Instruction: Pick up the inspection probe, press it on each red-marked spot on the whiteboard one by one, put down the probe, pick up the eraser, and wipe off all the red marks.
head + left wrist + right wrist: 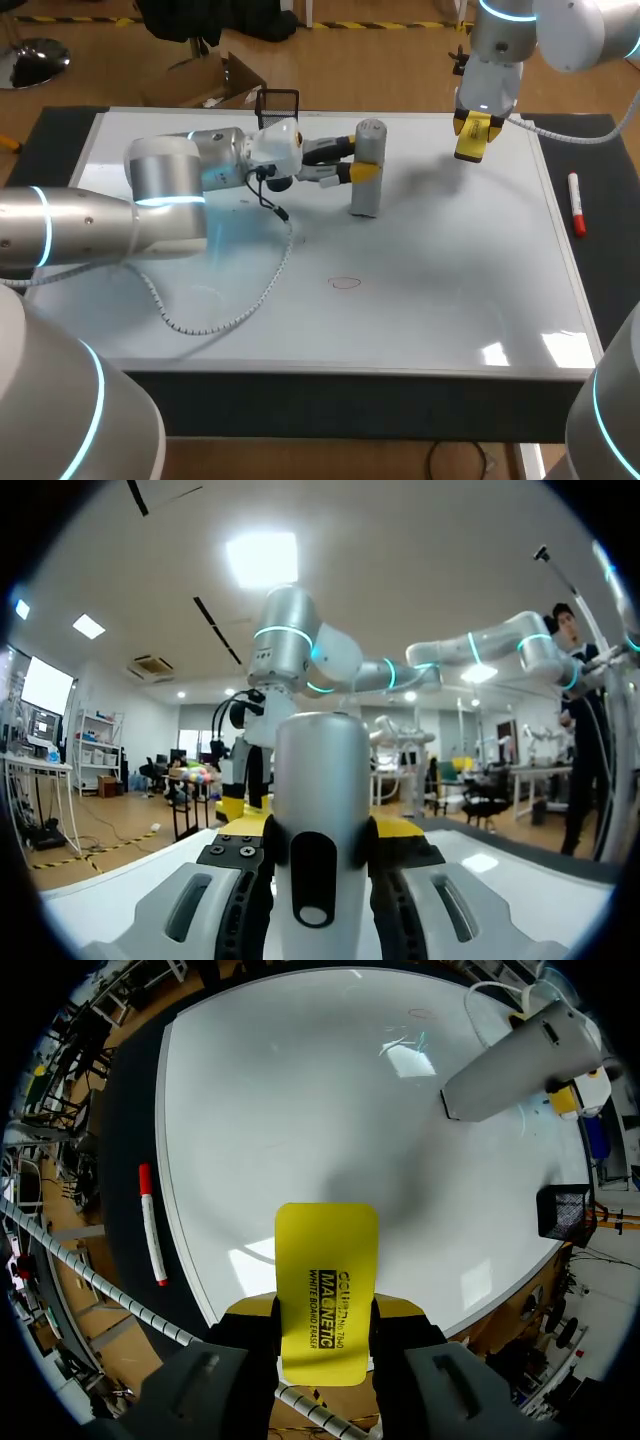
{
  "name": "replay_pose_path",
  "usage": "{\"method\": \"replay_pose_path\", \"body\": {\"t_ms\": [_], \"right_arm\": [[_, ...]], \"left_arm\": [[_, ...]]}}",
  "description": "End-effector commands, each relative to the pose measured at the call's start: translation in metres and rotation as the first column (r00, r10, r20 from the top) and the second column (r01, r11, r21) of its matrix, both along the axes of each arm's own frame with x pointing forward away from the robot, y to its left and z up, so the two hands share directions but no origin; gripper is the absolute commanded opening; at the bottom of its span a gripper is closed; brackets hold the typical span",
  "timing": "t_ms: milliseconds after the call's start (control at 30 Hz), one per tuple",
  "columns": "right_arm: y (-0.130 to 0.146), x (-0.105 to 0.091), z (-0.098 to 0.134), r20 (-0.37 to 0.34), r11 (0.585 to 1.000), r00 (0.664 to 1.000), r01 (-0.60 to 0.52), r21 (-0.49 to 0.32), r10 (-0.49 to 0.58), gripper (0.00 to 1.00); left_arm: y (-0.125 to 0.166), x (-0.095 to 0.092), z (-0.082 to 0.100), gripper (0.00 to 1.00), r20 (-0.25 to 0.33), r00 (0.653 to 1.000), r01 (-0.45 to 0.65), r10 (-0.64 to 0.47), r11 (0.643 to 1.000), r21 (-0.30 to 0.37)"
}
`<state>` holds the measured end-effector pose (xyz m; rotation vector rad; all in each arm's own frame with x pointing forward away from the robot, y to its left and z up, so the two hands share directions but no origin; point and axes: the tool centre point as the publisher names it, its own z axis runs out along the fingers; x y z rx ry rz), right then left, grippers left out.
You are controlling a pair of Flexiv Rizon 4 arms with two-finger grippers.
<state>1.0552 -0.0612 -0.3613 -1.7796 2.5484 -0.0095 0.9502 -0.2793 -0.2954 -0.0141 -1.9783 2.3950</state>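
Observation:
The grey inspection probe (368, 170) stands upright on the whiteboard (450, 270), with my left gripper (357, 160) shut on its upper half from the side. The left wrist view shows the probe (320, 820) clamped between the two fingers. My right gripper (474, 132) hangs above the board's far right corner, shut on the yellow eraser (472, 140). In the right wrist view the eraser (326, 1290) sticks out between the fingers, well above the board, with the probe (520, 1060) far ahead. One thin red oval mark (345, 283) lies near the board's middle.
A red marker (577, 203) lies on the dark table right of the board, also visible as the marker (152, 1225) in the right wrist view. A black mesh basket (278, 102) stands at the far edge. The left arm's coiled cable (250, 295) drapes over the board's left half.

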Motion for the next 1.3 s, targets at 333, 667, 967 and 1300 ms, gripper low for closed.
{"method": "replay_pose_path", "body": {"t_ms": [333, 667, 967, 1300], "right_arm": [[0.000, 0.001, 0.001, -0.002, 1.000, 1.000, -0.002, -0.003, 0.002, 0.00], [0.000, 0.001, 0.001, -0.002, 1.000, 1.000, -0.002, -0.003, 0.002, 0.00], [0.000, 0.001, 0.001, -0.002, 1.000, 1.000, -0.002, -0.003, 0.002, 0.00], [0.000, 0.001, 0.001, -0.002, 1.000, 1.000, -0.002, -0.003, 0.002, 0.00]], "left_arm": [[0.007, -0.005, 0.001, 0.00, 0.005, 1.000, -0.008, 0.008, 1.000, 0.019], [0.007, -0.004, 0.006, 0.00, 0.013, 1.000, -0.008, 0.008, 1.000, 0.007], [0.011, -0.007, 0.031, 0.00, 0.041, 0.999, -0.012, 0.014, 0.999, -0.030], [0.042, 0.000, 0.054, 0.00, 0.055, 0.996, -0.066, 0.068, 0.997, -0.047]]}}
